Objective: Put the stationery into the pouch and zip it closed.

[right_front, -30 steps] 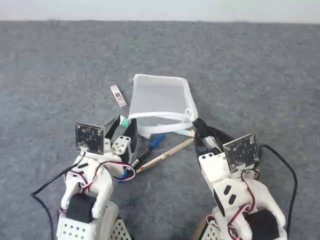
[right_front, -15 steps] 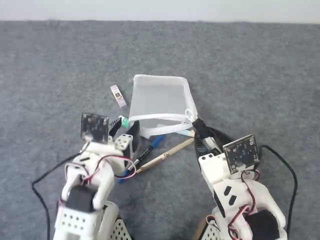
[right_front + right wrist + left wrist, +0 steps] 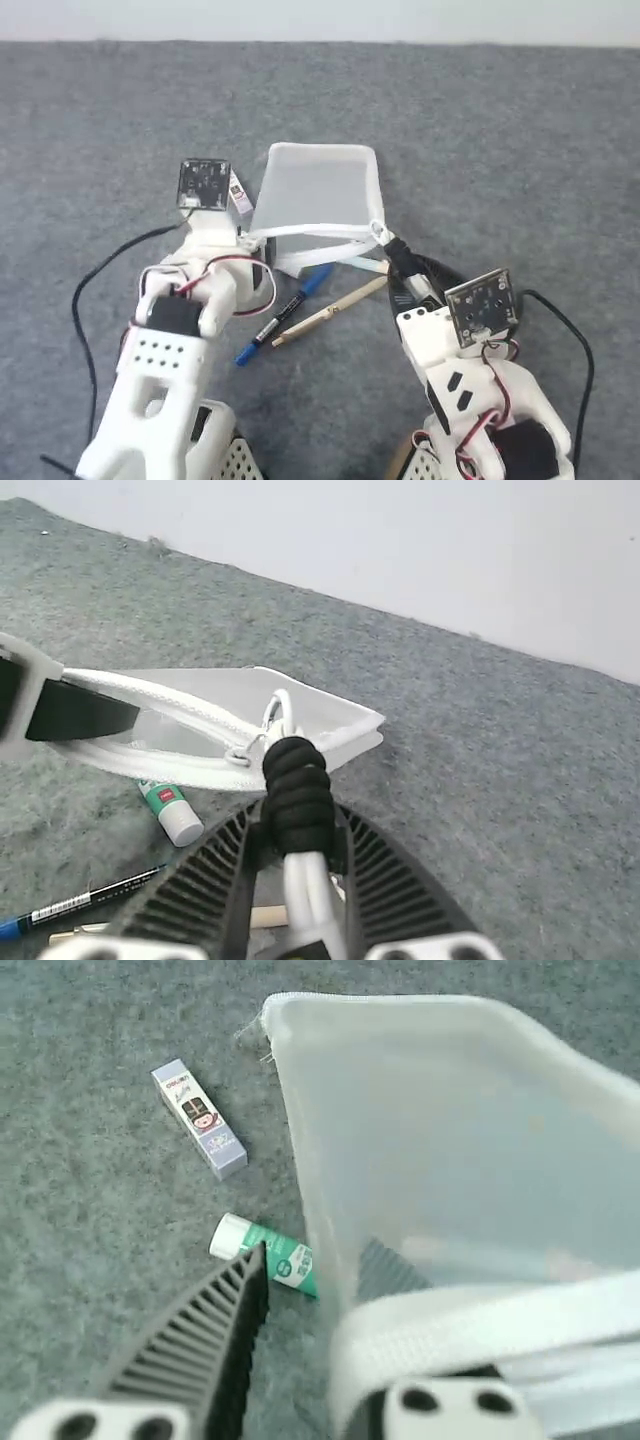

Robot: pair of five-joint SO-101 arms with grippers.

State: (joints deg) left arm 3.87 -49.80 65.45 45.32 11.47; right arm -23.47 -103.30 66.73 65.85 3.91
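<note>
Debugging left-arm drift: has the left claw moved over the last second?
Yes. The left claw went forward, away from the robot's base, up to the pouch rim, nearing the small box, which stayed put.

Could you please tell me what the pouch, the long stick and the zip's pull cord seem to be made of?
Pouch: thin white mesh or plastic fabric, matte and translucent; a dark shape shows through its wall.
Stick: probably bare wood, going by its pale tan, dull surface.
Cord: smooth white textile, with a ribbed black wrapping round part of it.
</note>
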